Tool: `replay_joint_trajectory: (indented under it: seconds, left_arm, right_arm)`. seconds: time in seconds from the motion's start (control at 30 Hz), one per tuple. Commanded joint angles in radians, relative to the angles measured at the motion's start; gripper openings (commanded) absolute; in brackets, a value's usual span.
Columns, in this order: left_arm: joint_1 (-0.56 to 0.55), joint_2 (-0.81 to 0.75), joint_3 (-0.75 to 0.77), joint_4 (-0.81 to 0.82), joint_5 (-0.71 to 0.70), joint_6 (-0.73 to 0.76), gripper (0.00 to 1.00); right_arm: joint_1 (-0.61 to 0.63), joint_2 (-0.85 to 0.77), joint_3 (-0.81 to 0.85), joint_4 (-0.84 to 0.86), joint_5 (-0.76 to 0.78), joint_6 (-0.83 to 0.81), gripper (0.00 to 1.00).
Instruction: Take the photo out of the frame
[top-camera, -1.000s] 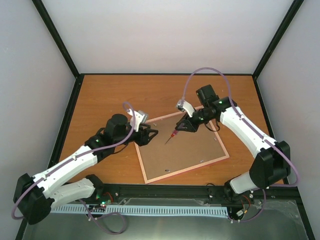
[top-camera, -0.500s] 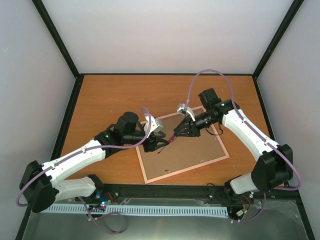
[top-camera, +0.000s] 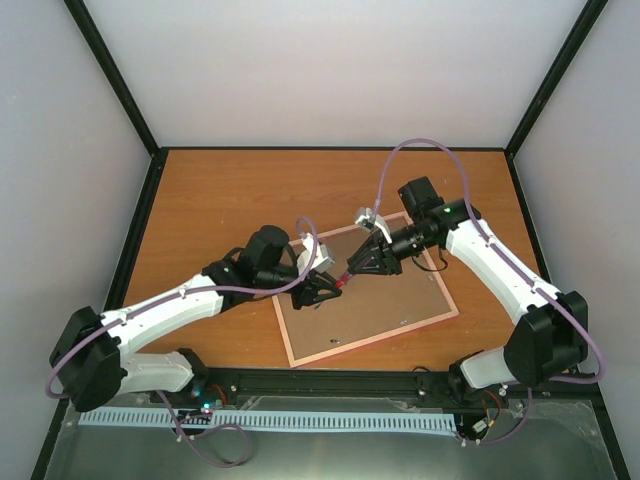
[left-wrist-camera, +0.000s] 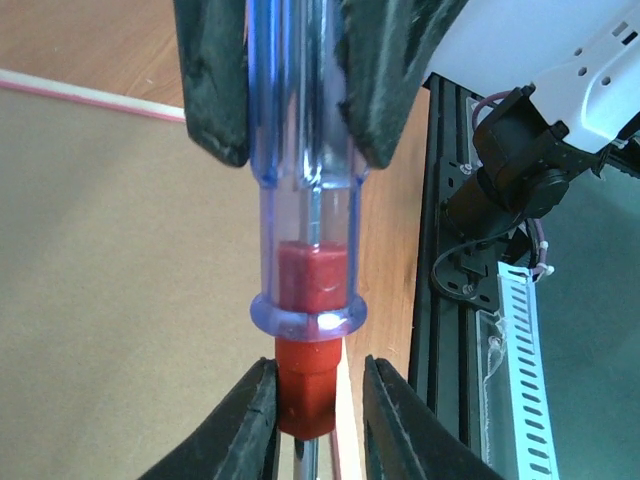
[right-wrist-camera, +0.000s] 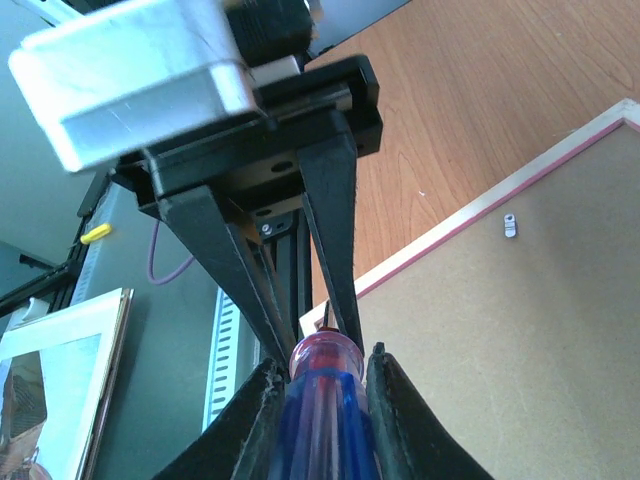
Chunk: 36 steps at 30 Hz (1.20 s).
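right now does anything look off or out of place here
Nothing spilled or damaged. The frame lies face down, brown back up, askew to the table. The odd bit: both grippers meet on one screwdriver above it, the right gripper clamped on the blue handle, the left gripper flanking its red collar.

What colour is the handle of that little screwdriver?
The screwdriver handle is see-through blue with a red end, clearest in the left wrist view.
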Motion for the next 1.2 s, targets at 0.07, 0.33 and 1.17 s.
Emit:
replay_joint_trajectory:
  seconds: [0.07,0.33,1.17]
  left_arm:
    - [-0.010,0.039,0.035,0.052,0.045,-0.002,0.18]
    - [-0.012,0.036,0.022,0.104,0.047,-0.033,0.12]
    - [0.232,0.040,-0.068,-0.317,-0.649,-0.721,0.04]
  right_arm:
    - [-0.001,-0.029,-0.007,0.012,-0.026,-0.009,0.05]
    - [-0.001,-0.031,-0.023,0.027,-0.007,-0.005,0.05]
    - [-0.311,-0.139,-0.292,0.380,0.177,0.139,0.61]
